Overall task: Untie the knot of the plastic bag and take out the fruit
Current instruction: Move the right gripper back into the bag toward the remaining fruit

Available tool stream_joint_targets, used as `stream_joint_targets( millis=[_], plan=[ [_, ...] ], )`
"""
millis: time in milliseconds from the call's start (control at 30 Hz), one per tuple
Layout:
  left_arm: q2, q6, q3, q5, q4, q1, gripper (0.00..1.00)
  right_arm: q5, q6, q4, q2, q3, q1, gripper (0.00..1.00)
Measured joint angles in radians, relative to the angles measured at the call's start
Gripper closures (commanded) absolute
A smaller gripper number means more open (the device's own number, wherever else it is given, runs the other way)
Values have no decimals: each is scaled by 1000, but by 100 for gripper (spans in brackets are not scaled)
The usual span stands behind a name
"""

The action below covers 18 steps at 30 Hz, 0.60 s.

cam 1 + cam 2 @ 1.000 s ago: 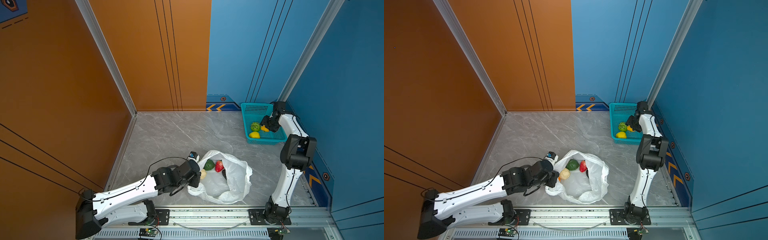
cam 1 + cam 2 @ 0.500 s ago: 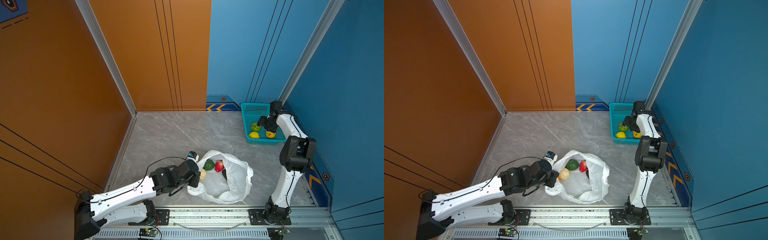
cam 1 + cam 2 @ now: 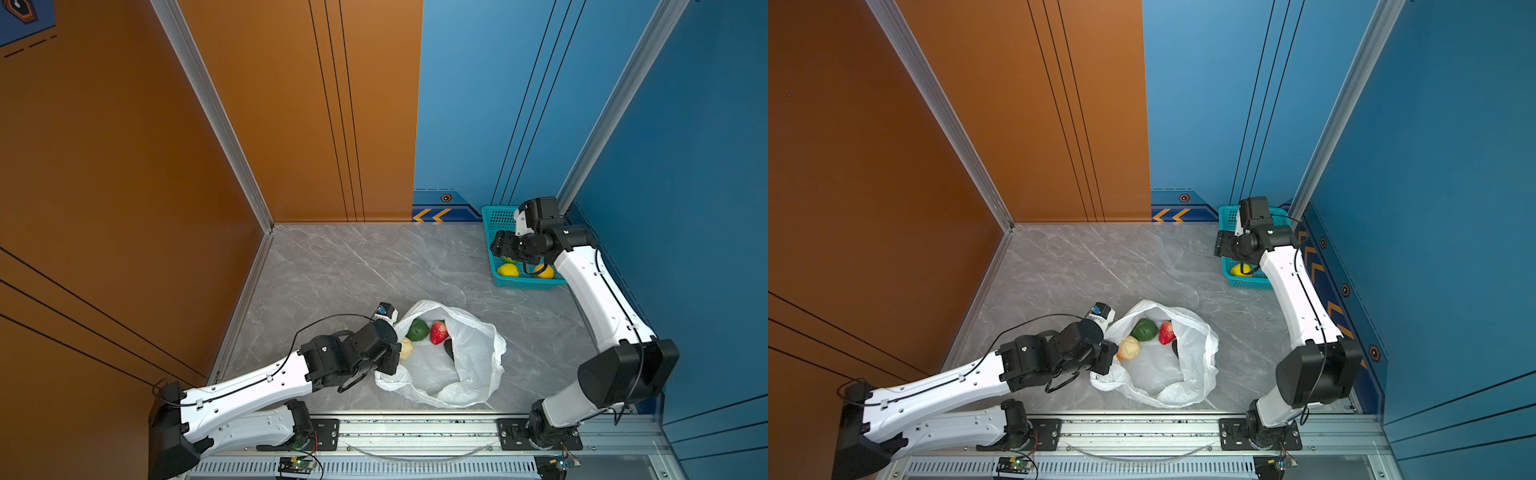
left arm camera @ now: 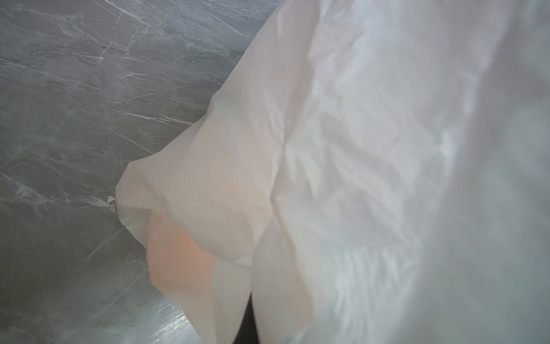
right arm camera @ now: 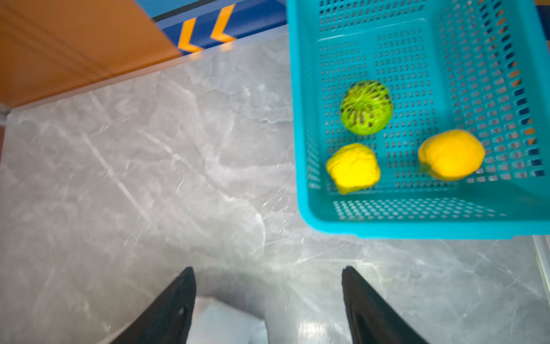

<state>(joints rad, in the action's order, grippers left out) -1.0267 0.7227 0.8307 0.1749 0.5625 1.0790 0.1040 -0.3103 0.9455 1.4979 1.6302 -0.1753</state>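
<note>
Pinches the plastic bag by its rim in the closed left gripper, with green, red and cream fruit inside. Holds the right gripper wide and empty near the teal basket (melon, two yellow fruits).

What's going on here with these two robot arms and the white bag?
The plastic bag is already open. The left gripper pinches its rim, holding it up; a green fruit, a red one, a cream one and something dark lie inside. The right gripper, open and empty, hangs by the teal basket, which holds a striped green ball and two yellow fruits.
</note>
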Motion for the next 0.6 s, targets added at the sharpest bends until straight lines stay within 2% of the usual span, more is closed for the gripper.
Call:
stream_joint_targets(
  millis=[267,600],
  plan=[
    [-1,-6,0,0,-18,0,100,3,-45,153,-204,-11,-327,20],
    [-14,-23,0,0,-25,0,100,-53,-208,196,-258,-75,-729,20]
  ],
)
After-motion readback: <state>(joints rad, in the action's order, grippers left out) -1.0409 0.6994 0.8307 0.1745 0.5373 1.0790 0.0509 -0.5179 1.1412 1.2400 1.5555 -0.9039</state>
